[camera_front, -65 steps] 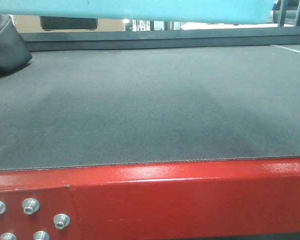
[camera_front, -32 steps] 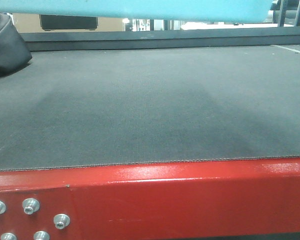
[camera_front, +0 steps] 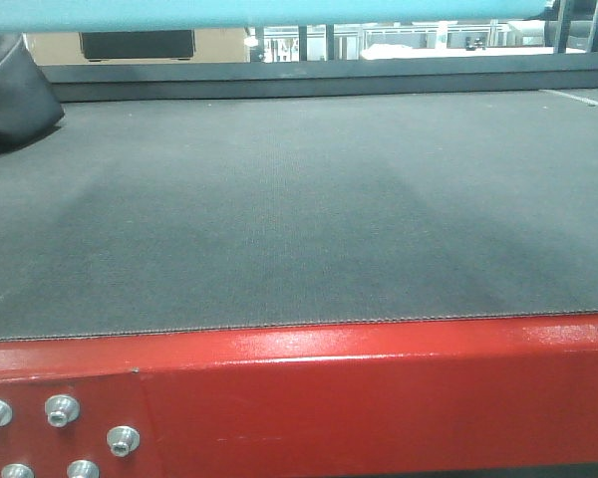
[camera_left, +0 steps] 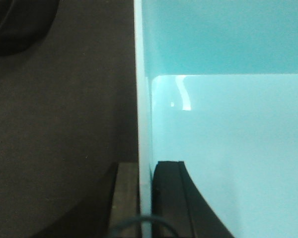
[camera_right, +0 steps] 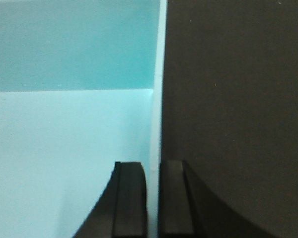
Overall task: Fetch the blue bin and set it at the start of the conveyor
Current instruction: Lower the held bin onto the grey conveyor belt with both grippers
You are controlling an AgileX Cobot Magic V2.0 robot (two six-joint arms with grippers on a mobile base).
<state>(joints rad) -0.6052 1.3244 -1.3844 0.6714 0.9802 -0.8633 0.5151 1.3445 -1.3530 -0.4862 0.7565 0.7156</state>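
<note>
Dark grey belt fills most of the front view: the conveyor start [camera_front: 299, 199], matte and flat, edged nearest the camera by a glossy red frame [camera_front: 379, 388] with a cluster of silver bolts [camera_front: 60, 408] at its lower left. A black rounded object [camera_front: 10, 90] sits on the belt's far left corner.

The blue bin [camera_front: 259, 10] shows only as a pale turquoise strip along the top edge of that view. It is off the belt, with background shelving visible between its underside and the belt's far edge.

From the left wrist, the left pincer [camera_left: 146, 166] is clamped on the bin's thin side wall. The wall runs straight up the picture between the black fingers [camera_left: 171, 198], one inside the tub and one outside. The bin's smooth floor and far wall [camera_left: 228, 148] lie to the right, the dark belt below to the left.

From the right wrist the layout is mirrored. The right pincer [camera_right: 153, 166] is closed on the opposite side wall, with the bin's interior [camera_right: 64, 148] to the left and the belt to the right.
</note>
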